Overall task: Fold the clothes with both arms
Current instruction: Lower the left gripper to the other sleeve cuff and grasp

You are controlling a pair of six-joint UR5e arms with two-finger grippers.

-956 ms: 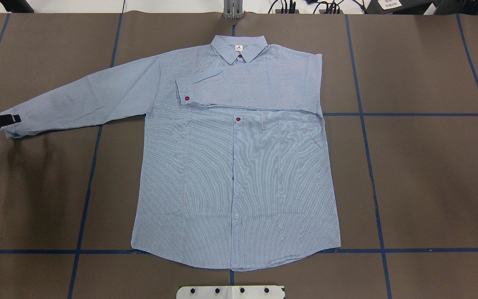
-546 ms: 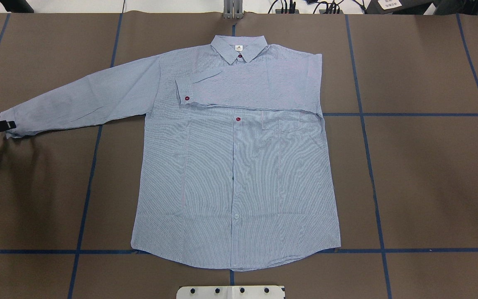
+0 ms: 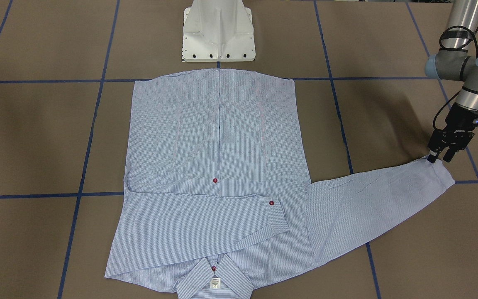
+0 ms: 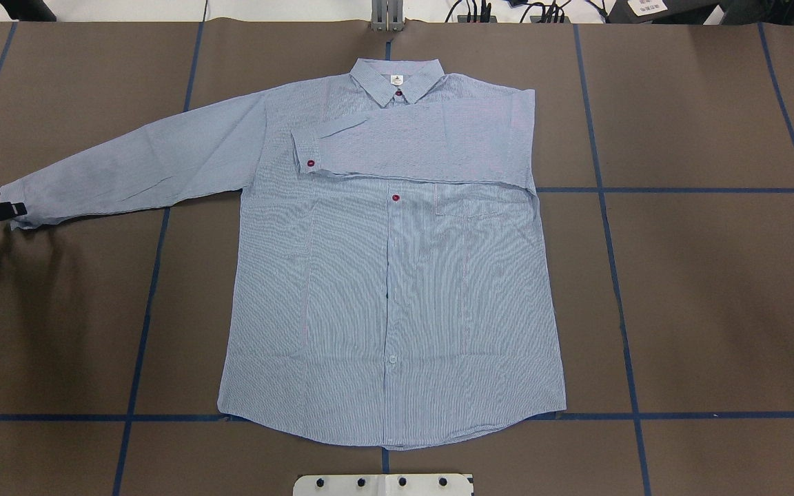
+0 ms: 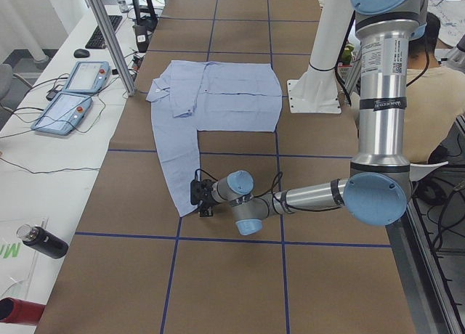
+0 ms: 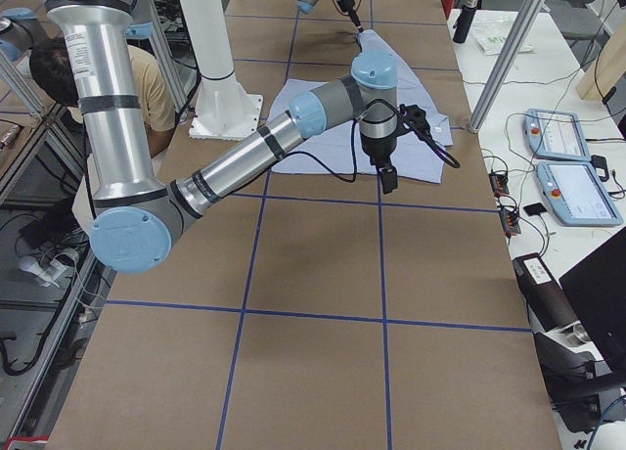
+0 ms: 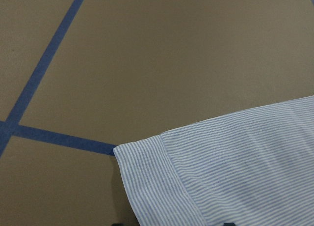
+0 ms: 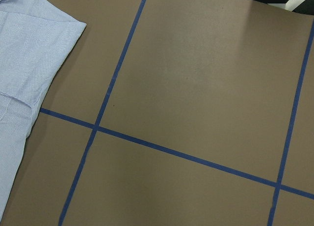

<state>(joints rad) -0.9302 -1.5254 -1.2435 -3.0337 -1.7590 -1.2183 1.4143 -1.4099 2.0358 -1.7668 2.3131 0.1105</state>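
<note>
while the shirt (image 4: 390,275) lies flat on the brown table (image 4: 700,289), front side up, its collar (image 4: 397,79) points away from the robot and its bottom edge sits near the white base (image 3: 218,33). one sleeve (image 4: 411,145) is folded across the chest, with a dark red button on its cuff. the other sleeve (image 4: 135,165) is stretched out to the robot's left, lying flat on the table.

the left gripper (image 3: 439,159) is down low at the end of that long sleeve - right at the corner of the cuff (image 3: 441,172) that is nearer the robot. its two black fingers (image 3: 432,158) are spread apart, not squeezed together. in the left wrist view the striped cuff lies on the table between the two dark finger tips at the bottom edge, and nothing is pinched. one finger tip touches the cuff corner, or is just beside it.

the right gripper (image 6: 388,181) hangs over the table beside the shirt's other edge, off the cloth, pointing down. it is too small and far to see well - i cannot tell if its fingers are apart or together. its wrist camera sees a folded edge of the shirt at the top left and bare brown table crossed by blue tape lines (image 4: 631,416).

a person (image 5: 436,80) sits behind the robot in the side views.
</note>
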